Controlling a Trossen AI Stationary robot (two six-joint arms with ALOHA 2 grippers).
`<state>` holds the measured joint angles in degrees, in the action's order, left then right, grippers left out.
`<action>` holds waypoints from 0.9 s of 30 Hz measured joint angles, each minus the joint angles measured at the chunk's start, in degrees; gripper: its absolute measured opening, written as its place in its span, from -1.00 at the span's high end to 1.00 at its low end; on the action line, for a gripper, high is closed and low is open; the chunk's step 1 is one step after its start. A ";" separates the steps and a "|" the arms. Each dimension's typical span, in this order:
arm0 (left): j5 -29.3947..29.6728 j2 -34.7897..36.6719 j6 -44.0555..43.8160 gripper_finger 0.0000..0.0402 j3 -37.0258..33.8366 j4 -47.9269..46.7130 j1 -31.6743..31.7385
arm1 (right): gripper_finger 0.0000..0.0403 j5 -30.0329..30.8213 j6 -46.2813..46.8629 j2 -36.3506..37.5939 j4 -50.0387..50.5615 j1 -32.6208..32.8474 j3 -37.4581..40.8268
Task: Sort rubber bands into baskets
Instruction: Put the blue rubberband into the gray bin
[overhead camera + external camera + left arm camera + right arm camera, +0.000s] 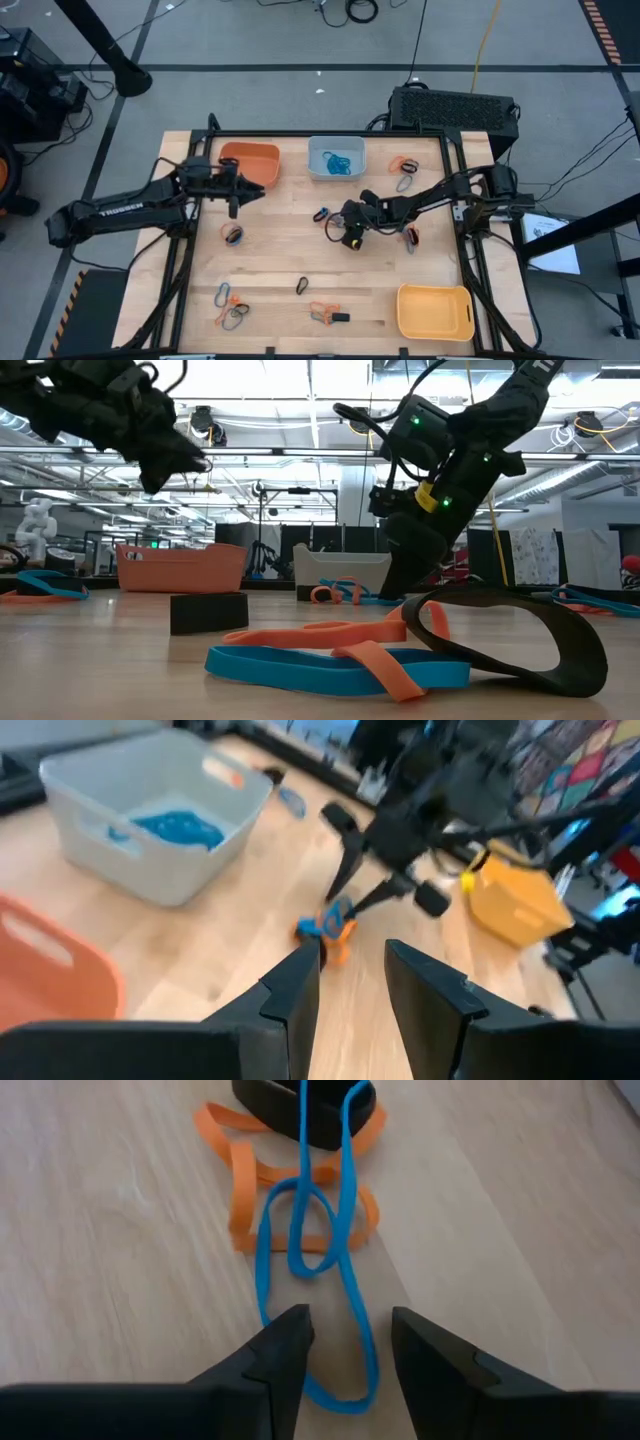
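Observation:
A tangle of rubber bands (305, 1230), one blue, one orange and one black, lies on the wooden table near its middle (322, 214). My right gripper (350, 1342) hangs open just above it, slanting down, with the blue band's near loop (345, 1380) showing between its fingers (333, 222). My left gripper (352, 970) is open and holds nothing; it hovers beside the orange basket (250, 162), pointing toward the tangle (325, 925). The pale blue-grey basket (336, 157) at the far edge holds blue bands. The yellow basket (435, 312) stands at the near right.
Loose bands lie at the left (232, 234), near left (232, 308), near middle (302, 285), near edge (322, 312), far right (404, 172) and under the right arm (410, 236). A small black band (340, 317) sits by the near edge. A black frame borders the table.

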<state>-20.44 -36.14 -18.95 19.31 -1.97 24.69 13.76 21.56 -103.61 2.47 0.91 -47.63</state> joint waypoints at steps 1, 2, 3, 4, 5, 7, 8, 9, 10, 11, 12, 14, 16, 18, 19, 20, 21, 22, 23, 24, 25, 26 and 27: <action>0.08 -0.69 0.28 0.39 0.00 -0.05 -0.12 | 0.32 -0.22 0.47 -0.40 0.33 -0.02 -0.28; 0.08 -1.16 0.97 0.39 0.00 -0.48 -0.16 | 0.34 -0.61 1.12 -0.61 1.14 -0.04 -0.71; 0.08 -1.78 2.00 0.39 0.00 -0.84 -0.37 | 0.38 -0.93 1.76 -0.66 2.22 -0.04 -1.13; 0.08 -2.39 3.31 0.39 0.00 -1.09 -0.62 | 0.44 -1.42 2.38 -0.59 3.41 -0.03 -1.52; 0.12 -2.96 4.75 0.39 0.00 -2.05 -1.00 | 0.51 -1.83 2.99 -0.47 4.70 0.05 -1.97; 0.12 -3.98 6.80 0.39 0.00 -4.19 -1.83 | 0.69 -2.79 3.42 0.42 7.79 0.06 -3.00; 0.13 -4.40 7.37 0.39 0.00 -4.70 -2.22 | 0.79 -3.00 3.51 0.72 9.26 0.08 -3.53; 0.16 -4.76 7.51 0.39 0.00 -5.36 -2.51 | 0.89 -3.25 3.66 1.05 10.88 0.18 -4.14; 0.17 -5.01 7.51 0.39 0.00 -5.73 -2.76 | 0.94 -3.42 3.81 1.35 13.06 0.24 -5.04; 0.26 -5.16 7.48 0.39 0.00 -5.69 -2.84 | 0.96 -3.68 3.98 1.61 15.03 0.32 -6.10; 0.53 -5.18 7.49 0.39 0.00 -5.58 -2.95 | 0.96 -3.66 4.44 1.62 16.99 0.39 -7.27; 1.50 -5.20 7.70 0.39 0.00 -5.28 -2.97 | 0.97 -2.28 5.15 1.62 20.28 0.65 -11.15; 1.86 -5.20 7.80 0.39 0.00 -4.93 -2.97 | 0.99 0.51 5.25 1.86 24.94 1.36 -15.05; 1.87 -5.20 7.75 0.39 0.00 -4.85 -2.97 | 0.99 3.90 5.27 1.84 29.52 2.16 -18.47; 1.86 -5.20 7.73 0.39 0.00 -4.87 -2.99 | 0.99 5.32 5.24 1.77 31.28 2.64 -20.27; 1.85 -5.20 7.73 0.39 0.00 -4.97 -2.99 | 0.99 6.67 5.20 1.75 32.99 3.08 -22.08; 1.85 -5.20 7.73 0.39 0.00 -5.02 -2.97 | 0.99 7.82 4.91 1.78 34.62 3.48 -23.95; 1.85 -5.20 7.73 0.39 0.00 -4.99 -2.99 | 0.99 9.18 4.74 1.83 36.08 3.86 -25.68; 1.85 -5.20 7.72 0.39 0.00 -5.01 -2.99 | 0.99 10.45 4.53 1.86 37.42 4.18 -27.27; 1.85 -5.20 7.72 0.39 0.00 -5.00 -2.97 | 1.00 11.67 4.07 1.86 38.78 4.45 -28.75; 1.82 -5.20 7.74 0.39 0.00 -5.00 -2.97 | 1.00 12.84 3.43 1.86 39.88 4.60 -30.03; 1.82 -5.20 7.75 0.39 0.00 -5.01 -2.98 | 1.00 13.90 2.71 1.86 40.55 4.66 -31.15; 1.82 -5.20 7.75 0.39 0.00 -5.02 -2.99 | 1.00 15.02 2.12 1.86 41.06 4.63 -32.22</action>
<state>-18.61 -41.34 -11.21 19.31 -6.98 21.69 28.78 23.68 -101.75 43.52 5.54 -79.85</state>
